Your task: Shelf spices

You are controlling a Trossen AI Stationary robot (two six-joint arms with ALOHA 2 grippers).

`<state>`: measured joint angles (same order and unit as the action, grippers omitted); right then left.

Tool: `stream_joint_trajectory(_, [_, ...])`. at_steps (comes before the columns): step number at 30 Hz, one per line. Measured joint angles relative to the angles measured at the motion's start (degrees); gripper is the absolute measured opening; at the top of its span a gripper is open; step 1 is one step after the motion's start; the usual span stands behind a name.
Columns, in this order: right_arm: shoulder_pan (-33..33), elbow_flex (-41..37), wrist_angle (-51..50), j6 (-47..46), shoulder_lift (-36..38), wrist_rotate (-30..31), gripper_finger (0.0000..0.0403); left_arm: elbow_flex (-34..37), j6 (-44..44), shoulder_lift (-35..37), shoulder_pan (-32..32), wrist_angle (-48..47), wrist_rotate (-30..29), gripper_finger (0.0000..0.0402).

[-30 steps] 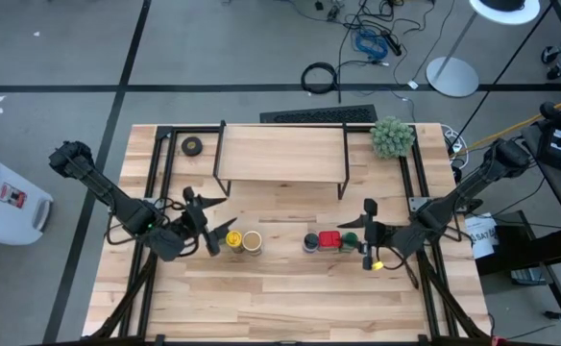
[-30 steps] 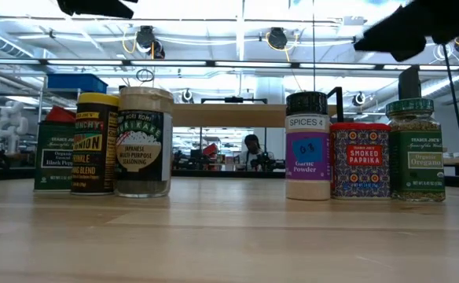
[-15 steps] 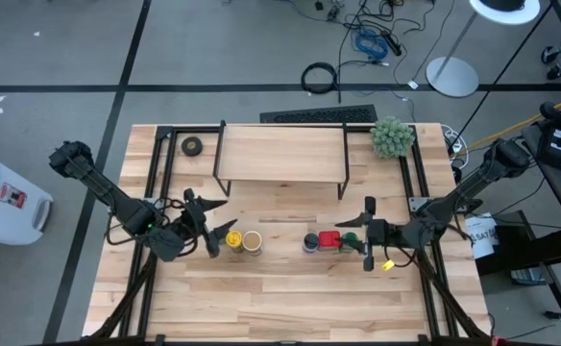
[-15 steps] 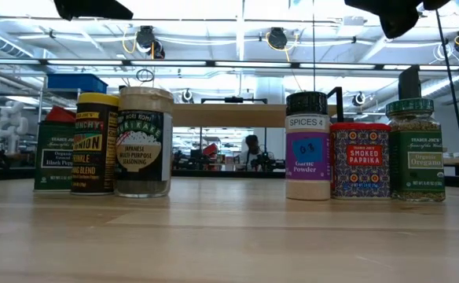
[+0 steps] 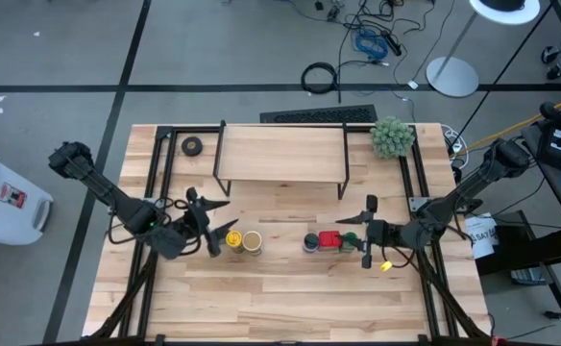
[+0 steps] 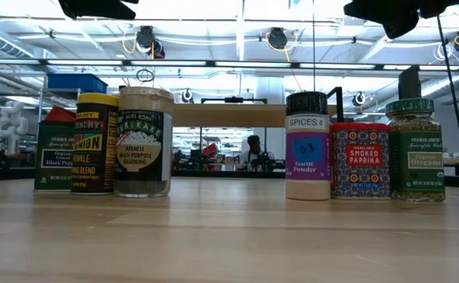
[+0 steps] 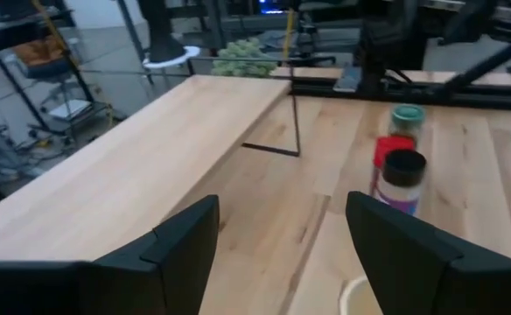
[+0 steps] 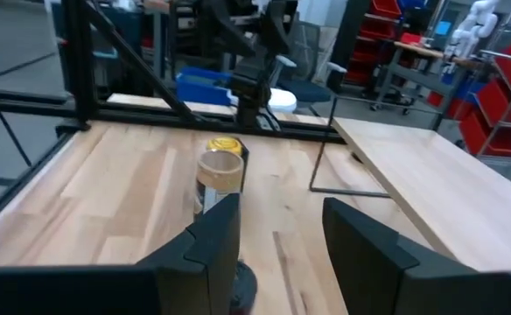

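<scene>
All six spices are standing on the worktop (image 5: 290,298), none yet on the shelf (image 5: 280,154), whose wooden top sits bare at the far side. You have two clusters. On the left, the dark boxy tin (image 6: 54,157), the yellow-lidded jar (image 5: 233,239) and the tan-lidded jar (image 5: 253,241) stand shoulder to shoulder. On the right, the blue-labelled garlic powder jar (image 6: 307,146), the red paprika tin (image 5: 330,238) and the green-lidded oregano jar (image 6: 415,149) do the same.

Your left end effector (image 5: 207,223) hangs above the left cluster with its fingers spread and nothing between them. Your right end effector (image 5: 367,234) hangs just right of the red tin, over the green-lidded jar, fingers parted and holding nothing.

The risk lies in the packing. The containers touch or nearly touch, so a finger coming down beside one jar will likely strike its neighbour and tip it. From the right wrist view the gap between fingers looks modest; if it is narrower than a lid, you will press down on the jar rather than straddle it. Lift high enough, too, or a carried jar may clip the shelf's front edge.
</scene>
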<state>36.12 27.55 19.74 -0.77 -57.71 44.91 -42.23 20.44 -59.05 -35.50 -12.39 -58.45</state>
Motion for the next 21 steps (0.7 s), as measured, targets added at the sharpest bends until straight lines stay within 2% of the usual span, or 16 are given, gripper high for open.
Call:
stream_joint_trajectory(4, [1.15, 0.01, 1.68, 0.32, -1.24, -3.58, 0.0151, 0.01, -0.06, -0.12, -0.36, 1.06, 0.36, 0.0258])
stream_joint_trajectory(13, [1.55, 0.01, 2.37, -4.75, -3.28, -2.5, 0.0151, 0.01, 0.22, -0.61, -1.03, 4.12, 5.54, 0.0254])
stream_joint_trajectory(19, [1.55, 0.0, 2.91, -5.87, -3.15, -3.43, 0.0139, 0.01, -3.47, -0.6, -1.01, 14.22, 5.83, 0.0206])
stream_joint_trajectory(21, [1.55, 0.0, 3.62, -7.86, -3.1, -4.69, 0.0133, 0.01, -1.57, -0.6, -0.84, 15.5, 5.65, 0.0191])
